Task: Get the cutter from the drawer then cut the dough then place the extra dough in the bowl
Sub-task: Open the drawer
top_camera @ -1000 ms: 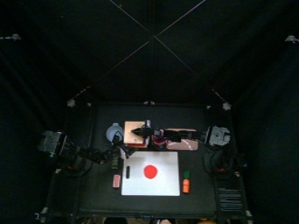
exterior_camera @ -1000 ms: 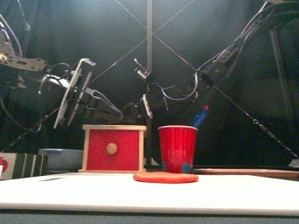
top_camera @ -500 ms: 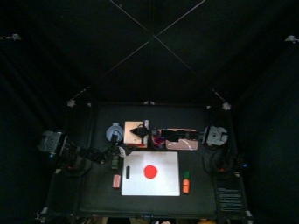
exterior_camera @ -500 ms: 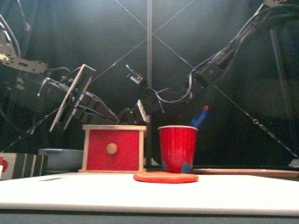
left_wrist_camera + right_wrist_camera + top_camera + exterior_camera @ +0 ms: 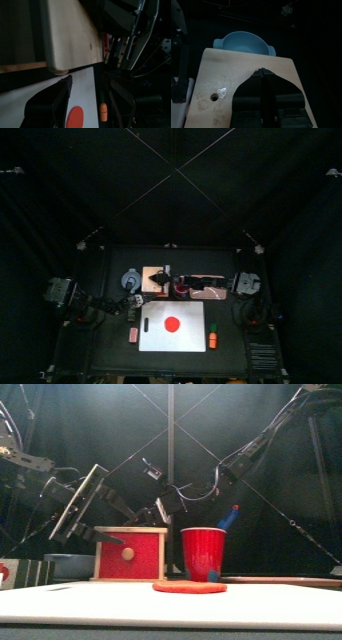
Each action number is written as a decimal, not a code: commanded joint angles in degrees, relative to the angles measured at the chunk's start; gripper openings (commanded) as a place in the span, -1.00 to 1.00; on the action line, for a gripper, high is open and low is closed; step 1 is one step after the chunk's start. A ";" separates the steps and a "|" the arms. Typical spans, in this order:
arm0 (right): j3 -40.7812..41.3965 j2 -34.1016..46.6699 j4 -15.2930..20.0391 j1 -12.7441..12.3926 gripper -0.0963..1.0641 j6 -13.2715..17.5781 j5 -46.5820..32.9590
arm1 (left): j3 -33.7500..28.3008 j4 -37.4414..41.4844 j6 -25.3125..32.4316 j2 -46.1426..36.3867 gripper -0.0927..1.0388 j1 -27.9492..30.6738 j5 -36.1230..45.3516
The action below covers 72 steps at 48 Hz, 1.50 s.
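The cutter is nowhere seen and is judged to lie inside the wooden box [image 5: 70,35], behind the red drawer front [image 5: 114,566], which sits shut and flush with the box. The left gripper [image 5: 90,94] is held tilted at the box's front. Its fingers [image 5: 50,105] are spread apart with nothing between them, and the white cutting board [image 5: 191,338] and the red dough [image 5: 189,586] are seen through the gap. From these fingers the drawer's pale knob [image 5: 128,554] lies ahead and lower, close off one fingertip. The drawer's travel is judged to run toward the front edge of the desk [image 5: 114,360]. The fingers would therefore have to be brought down before the red face, closed across the knob, and pulled along that line. The right gripper [image 5: 261,74] is set over the box top from the opposite side, its fingers drawn together on nothing. Whether their tips touch the wood cannot be told. Beyond them, past the box's far edge, the blue-grey bowl [image 5: 243,42] is found. The left arm is judged the nearer to the knob, and the right is placed to steady the box.
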 commanded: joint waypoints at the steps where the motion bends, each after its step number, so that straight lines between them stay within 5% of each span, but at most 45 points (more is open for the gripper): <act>1: -0.18 -0.09 -0.18 0.44 -0.88 -0.18 0.88 | -1.23 0.09 -1.05 1.14 0.68 -0.26 0.44; 35: -0.70 0.00 -0.18 1.93 -0.88 0.00 1.67 | -3.08 -0.18 -0.26 7.03 0.67 2.81 -0.53; 54: -0.70 0.00 -0.18 2.72 -0.88 0.00 1.76 | -3.78 -2.46 5.98 7.03 0.67 4.48 -0.79; 72: -1.23 0.00 0.18 3.52 -0.88 0.09 1.76 | -4.04 -6.42 10.90 7.03 0.42 4.57 -0.26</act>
